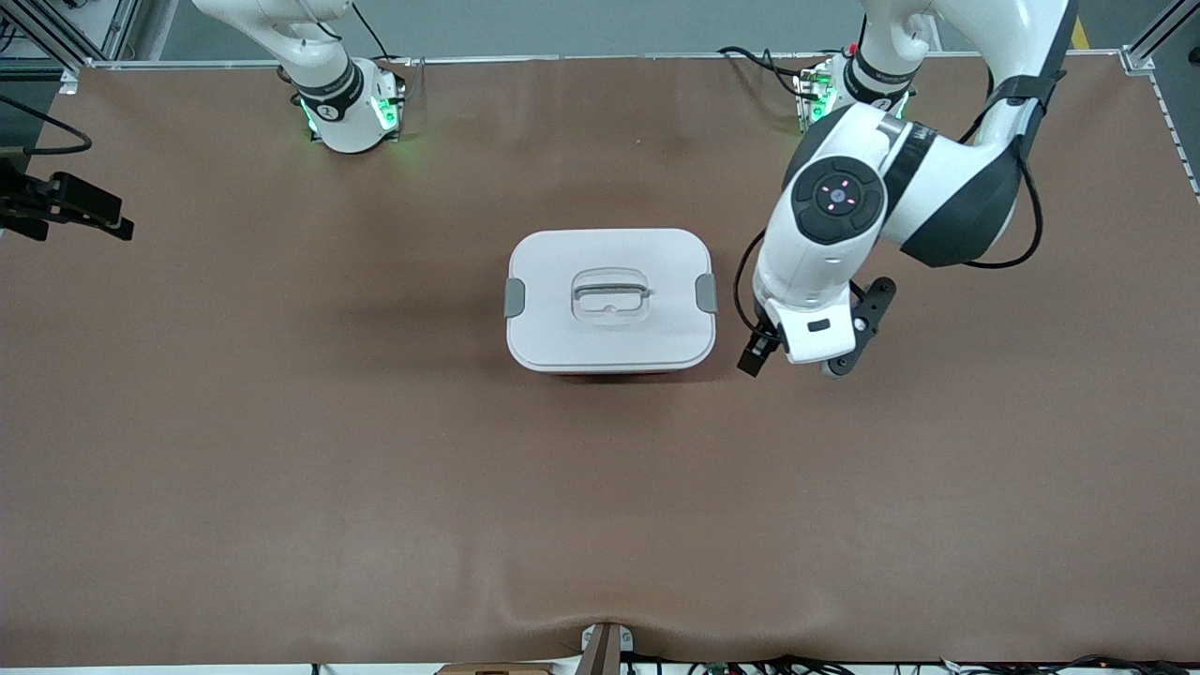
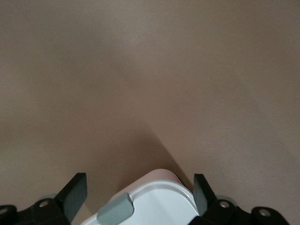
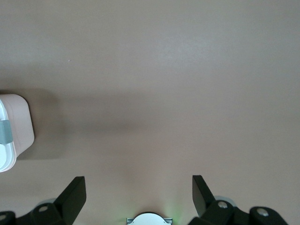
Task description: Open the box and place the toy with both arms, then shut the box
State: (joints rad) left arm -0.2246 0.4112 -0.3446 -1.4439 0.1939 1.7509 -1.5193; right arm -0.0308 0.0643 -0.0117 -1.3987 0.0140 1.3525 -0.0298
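Closed box (image 1: 611, 300) near the middle of the brown table (image 1: 281, 469) — white lid (image 1: 562, 333) seated flat on top, recessed centre handle (image 1: 611, 297) level with the lid, one grey clip (image 1: 515, 297) at the end toward the right arm, another grey clip (image 1: 707, 293) at the end toward the left arm, a thin strip of pink tub just showing under the lid edge nearest the front camera. No toy visible in any view. Left tool (image 1: 797, 361) hanging just beside the box at the left arm's end, over bare table close to the corner nearest the front camera; fingers (image 2: 75, 192) spread wide with nothing between them. Same tool in the left wrist view (image 2: 140, 194) — a rounded corner of the white lid (image 2: 157, 199) and one grey clip (image 2: 116, 212) lying in the gap between the black fingers, not touched by either. Right tool at the far left edge of the front view, the right arm's base (image 1: 342, 103) showing at the table's top edge, well apart from the box; in the right wrist view (image 3: 139, 194), fingers (image 3: 75, 192) likewise wide apart and empty over bare table, with one end of the box (image 3: 18, 126) and a grey clip (image 3: 4, 131) off at the frame edge, well apart from the tool. Right arm waiting.
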